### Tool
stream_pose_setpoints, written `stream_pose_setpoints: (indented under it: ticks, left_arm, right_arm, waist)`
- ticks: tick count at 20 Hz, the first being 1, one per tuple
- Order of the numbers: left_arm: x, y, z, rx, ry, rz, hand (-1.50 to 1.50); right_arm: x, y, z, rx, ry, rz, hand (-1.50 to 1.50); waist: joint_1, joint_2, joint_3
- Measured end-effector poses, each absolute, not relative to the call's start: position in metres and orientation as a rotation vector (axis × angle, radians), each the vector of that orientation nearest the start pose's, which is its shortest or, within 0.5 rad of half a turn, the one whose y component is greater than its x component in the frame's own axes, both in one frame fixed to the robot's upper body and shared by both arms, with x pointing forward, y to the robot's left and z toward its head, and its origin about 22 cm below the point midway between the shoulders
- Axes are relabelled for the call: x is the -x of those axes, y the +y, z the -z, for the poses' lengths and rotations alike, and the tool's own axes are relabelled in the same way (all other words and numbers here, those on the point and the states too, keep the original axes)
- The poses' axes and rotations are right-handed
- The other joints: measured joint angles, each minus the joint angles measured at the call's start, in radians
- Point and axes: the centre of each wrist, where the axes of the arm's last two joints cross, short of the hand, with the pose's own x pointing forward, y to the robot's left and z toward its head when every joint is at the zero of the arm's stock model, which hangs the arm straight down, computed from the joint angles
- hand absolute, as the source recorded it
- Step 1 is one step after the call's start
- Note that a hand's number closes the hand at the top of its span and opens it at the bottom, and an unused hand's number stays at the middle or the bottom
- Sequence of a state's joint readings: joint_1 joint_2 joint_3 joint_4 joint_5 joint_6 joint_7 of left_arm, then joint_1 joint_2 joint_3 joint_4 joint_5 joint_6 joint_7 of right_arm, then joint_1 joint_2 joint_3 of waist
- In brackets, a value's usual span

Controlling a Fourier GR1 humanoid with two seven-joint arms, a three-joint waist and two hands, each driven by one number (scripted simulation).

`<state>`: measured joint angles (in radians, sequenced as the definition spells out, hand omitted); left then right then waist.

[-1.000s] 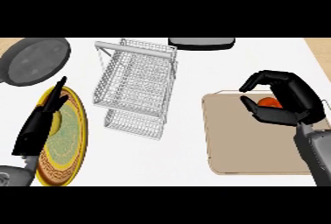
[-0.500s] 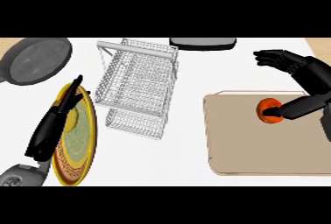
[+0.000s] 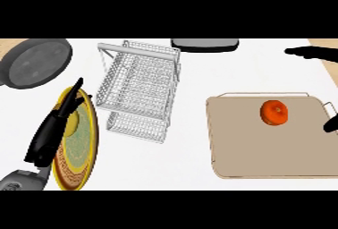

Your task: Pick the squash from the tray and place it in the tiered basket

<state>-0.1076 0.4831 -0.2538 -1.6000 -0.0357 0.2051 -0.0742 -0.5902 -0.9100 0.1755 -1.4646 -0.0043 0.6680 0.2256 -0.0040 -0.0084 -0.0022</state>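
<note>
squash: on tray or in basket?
On the tray: the squash lies on its surface near the far edge, well apart from the tiered basket.

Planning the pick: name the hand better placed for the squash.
Right: the right hand is by the tray, near the squash; the left hand lies over the plate, beyond the basket.

The right robot hand (image 3: 314, 51), curled round the squash (image 3: 274, 112) a second ago, has opened and drawn off toward the tabletop's right edge. The squash now lies uncovered on the tray (image 3: 264, 152).
</note>
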Motion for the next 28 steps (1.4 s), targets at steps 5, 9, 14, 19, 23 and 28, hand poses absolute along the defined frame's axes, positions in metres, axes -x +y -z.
stream_pose_setpoints:
  ticks: [5,9,14,19,23,28]
  left_arm:
    - [-0.256,0.267,-0.054,-0.338,-1.74,0.489,0.0]
    - [-0.256,0.269,-0.058,-0.336,-1.743,0.489,0.0]
    - [-0.256,0.264,-0.055,-0.336,-1.752,0.49,0.0]
    - [-0.259,0.262,-0.054,-0.33,-1.756,0.496,0.0]
    - [-0.255,0.262,-0.056,-0.325,-1.764,0.497,0.0]
    - [-0.261,0.262,-0.053,-0.322,-1.763,0.492,0.0]
  right_arm:
    - [-0.317,-0.298,-0.238,0.552,-1.131,-1.381,-1.5]
    - [-0.301,-0.266,-0.229,0.589,-1.083,-1.389,-1.5]
    - [-0.286,-0.236,-0.197,0.65,-1.024,-1.392,-1.5]
    - [-0.285,-0.219,-0.172,0.761,-0.932,-1.426,-1.5]
    - [-0.287,-0.215,-0.157,0.84,-0.872,-1.416,-1.5]
    - [-0.298,-0.218,-0.139,0.886,-0.809,-1.424,-1.5]
  waist:
    - [0.0,0.002,0.001]
    - [0.0,0.003,0.002]
    - [0.004,0.005,0.003]
    - [0.008,0.007,0.004]
    - [0.009,0.007,0.004]
    - [0.009,0.008,0.004]
